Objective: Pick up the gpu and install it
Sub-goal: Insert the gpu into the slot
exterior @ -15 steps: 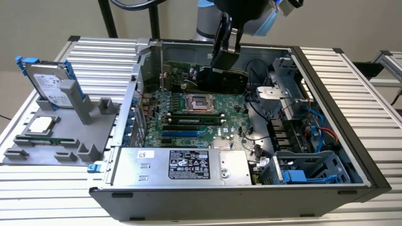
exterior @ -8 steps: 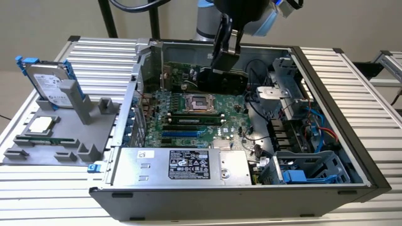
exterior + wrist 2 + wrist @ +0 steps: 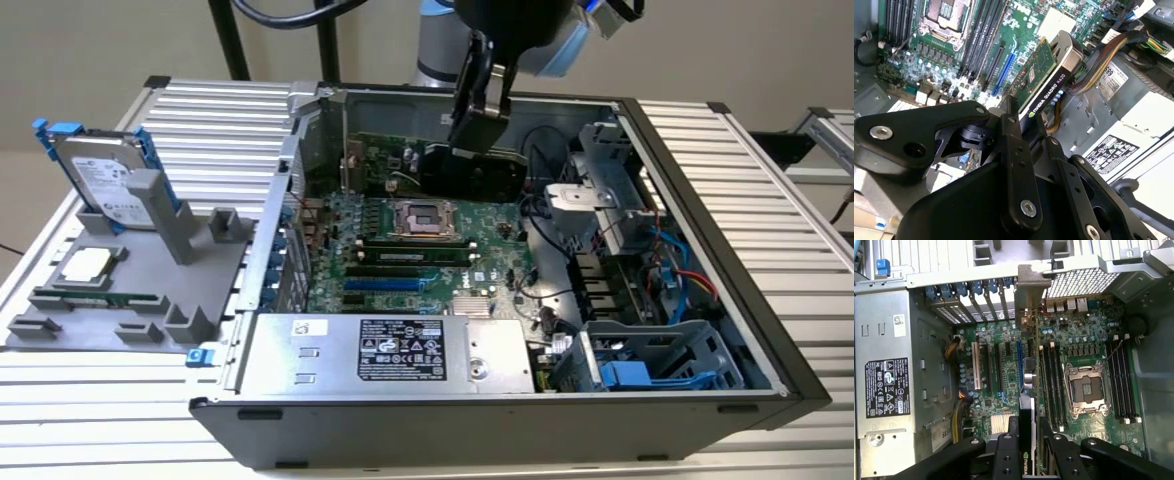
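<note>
The gpu (image 3: 1046, 82) is picked: we have it clamped edge-on in the gripper (image 3: 1021, 127), held above the motherboard (image 3: 400, 250) inside the open case (image 3: 707, 300), not yet seated in any slot.

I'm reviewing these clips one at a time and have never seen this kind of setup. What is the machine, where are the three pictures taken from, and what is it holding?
This is a single robot arm with a gripper, working over an open computer case on a slatted metal table. The exterior view looks on from off the arm; both wrist views come from cameras riding on the arm, looking past the fingers onto the motherboard. The gripper is closed on the gpu, a green card with a black cooler, held above the board and not yet seated in a slot. On the exterior view's left, a grey holder carries a silver hard drive with blue rails.
</note>
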### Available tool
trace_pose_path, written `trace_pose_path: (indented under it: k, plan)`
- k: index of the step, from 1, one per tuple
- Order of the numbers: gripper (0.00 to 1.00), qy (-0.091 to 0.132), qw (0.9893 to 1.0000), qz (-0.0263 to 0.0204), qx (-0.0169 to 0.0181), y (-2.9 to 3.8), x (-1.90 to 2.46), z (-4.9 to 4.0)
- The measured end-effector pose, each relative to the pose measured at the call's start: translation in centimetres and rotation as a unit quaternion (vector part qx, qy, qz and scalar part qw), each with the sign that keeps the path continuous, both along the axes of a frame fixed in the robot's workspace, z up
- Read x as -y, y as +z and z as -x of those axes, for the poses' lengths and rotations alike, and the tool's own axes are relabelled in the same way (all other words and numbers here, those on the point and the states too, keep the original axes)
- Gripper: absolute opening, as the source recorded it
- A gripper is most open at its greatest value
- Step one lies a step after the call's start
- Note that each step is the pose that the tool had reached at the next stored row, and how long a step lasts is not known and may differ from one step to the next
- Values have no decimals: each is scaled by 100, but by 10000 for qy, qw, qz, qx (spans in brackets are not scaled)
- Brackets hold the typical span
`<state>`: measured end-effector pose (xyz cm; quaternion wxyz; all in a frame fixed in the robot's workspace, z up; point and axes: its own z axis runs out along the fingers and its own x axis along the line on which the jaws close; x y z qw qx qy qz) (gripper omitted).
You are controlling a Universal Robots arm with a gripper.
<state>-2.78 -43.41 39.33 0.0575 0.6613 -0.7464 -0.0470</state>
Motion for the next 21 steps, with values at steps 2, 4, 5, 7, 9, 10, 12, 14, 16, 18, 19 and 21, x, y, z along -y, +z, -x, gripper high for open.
trace_pose_path:
  k: [2, 4, 5, 7, 9, 10, 12, 14, 16, 18, 19, 21]
  plan:
    - [0, 0, 10000, -1, 0, -2, 0, 0]
    - [0, 0, 10000, 0, 0, -5, 0, -3]
    - [0, 1, 10000, 0, 0, -6, 0, -6]
    - [0, 0, 10000, 0, 0, -8, 0, -16]
    - [0, 0, 10000, 0, 0, -9, 0, -31]
    - [0, 0, 10000, -1, 0, -10, 0, -42]
    - [0, 0, 10000, -1, 0, -11, 0, -63]
    - [0, 0, 10000, 0, 0, -12, 0, -83]
    - [0, 0, 10000, 0, 0, -13, 0, -99]
    - [0, 0, 10000, 0, 0, -15, 0, -110]
    - [0, 0, 10000, 0, 0, -16, 0, -115]
    - [0, 0, 10000, 0, 0, -20, 0, -119]
